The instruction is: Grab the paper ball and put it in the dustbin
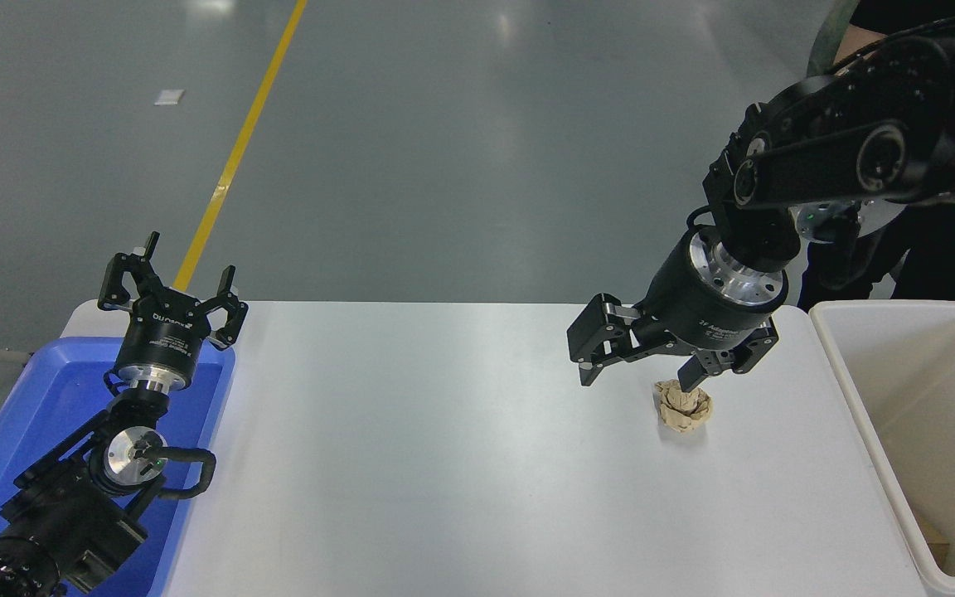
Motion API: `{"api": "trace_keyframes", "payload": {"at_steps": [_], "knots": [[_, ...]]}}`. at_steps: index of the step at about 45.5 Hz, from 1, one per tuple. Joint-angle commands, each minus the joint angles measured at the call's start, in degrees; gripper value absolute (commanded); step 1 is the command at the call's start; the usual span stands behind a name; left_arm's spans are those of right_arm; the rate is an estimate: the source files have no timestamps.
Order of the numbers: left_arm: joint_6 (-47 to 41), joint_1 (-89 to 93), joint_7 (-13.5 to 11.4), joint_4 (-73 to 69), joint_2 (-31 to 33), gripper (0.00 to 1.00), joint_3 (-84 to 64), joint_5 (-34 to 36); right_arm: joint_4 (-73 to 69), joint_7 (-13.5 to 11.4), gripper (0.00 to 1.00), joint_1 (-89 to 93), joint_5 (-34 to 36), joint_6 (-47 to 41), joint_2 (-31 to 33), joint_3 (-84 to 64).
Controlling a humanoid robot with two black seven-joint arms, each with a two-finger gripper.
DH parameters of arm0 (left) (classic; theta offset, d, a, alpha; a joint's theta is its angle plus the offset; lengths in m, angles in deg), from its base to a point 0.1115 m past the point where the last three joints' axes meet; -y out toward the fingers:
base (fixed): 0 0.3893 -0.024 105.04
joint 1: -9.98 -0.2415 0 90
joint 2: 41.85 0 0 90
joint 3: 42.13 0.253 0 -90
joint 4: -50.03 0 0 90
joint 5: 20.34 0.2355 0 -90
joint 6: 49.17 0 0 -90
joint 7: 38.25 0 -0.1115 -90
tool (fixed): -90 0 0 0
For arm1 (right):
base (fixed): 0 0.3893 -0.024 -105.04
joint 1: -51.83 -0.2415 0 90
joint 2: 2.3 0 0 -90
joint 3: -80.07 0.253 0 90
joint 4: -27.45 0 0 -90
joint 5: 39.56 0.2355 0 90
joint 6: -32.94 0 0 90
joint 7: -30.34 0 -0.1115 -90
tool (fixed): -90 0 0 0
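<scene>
**Spread wide over the ball, nothing pinched**

Right gripper (639, 383) angled down over the white table (444, 464), fingers spread wide apart. Near-side fingertip (687, 381) well above the ball (683, 408), not touching it. Other finger (589, 352) out to the left of the ball, well clear of it, hanging above bare tabletop. So no pinch: one finger well above the paper, the other off to the side.

Ball itself sitting on the table, directly under that right-hand fingertip, crumpled tan, a small shadow beneath. Not lifted.

Bin (846, 390) off to the gripper's right, hard against the table's edge, cream walls, deep, open at the top. A scrap of something tan low in its near corner, too small to tell what. Ball between gripper and bin, nearer the gripper.

Behind the wrist, silver flange and black arm running up and back to the right edge. Dark-clothed person (942, 257) standing just beyond that arm, mostly hidden by it.

Far across to the gripper's left: left gripper (172, 286) parked, pointing away, fingers splayed open and empty, held above the far end of a blue tray (21, 406) at the table's left side.

Beyond the table, grey floor with a yellow line (237, 153).
</scene>
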Motion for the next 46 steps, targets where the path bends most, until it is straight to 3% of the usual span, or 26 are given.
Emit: {"api": "trace_keyframes", "payload": {"at_steps": [1, 29, 46], "knots": [[0.0, 0.0, 0.0, 0.0, 0.0, 0.98, 0.0, 0.02, 2.5, 0.0, 1.0, 1.32, 0.0, 0.0, 0.0, -0.14], [0.0, 0.0, 0.09, 0.0, 0.0, 0.98, 0.0, 0.02, 21.21, 0.0, 1.0, 17.76, -0.09, 4.75, 0.0, -0.58], [0.0, 0.0, 0.09, 0.0, 0.0, 0.98, 0.0, 0.02, 21.92, 0.0, 1.0, 19.51, -0.61, 4.83, 0.0, -5.58]]}}
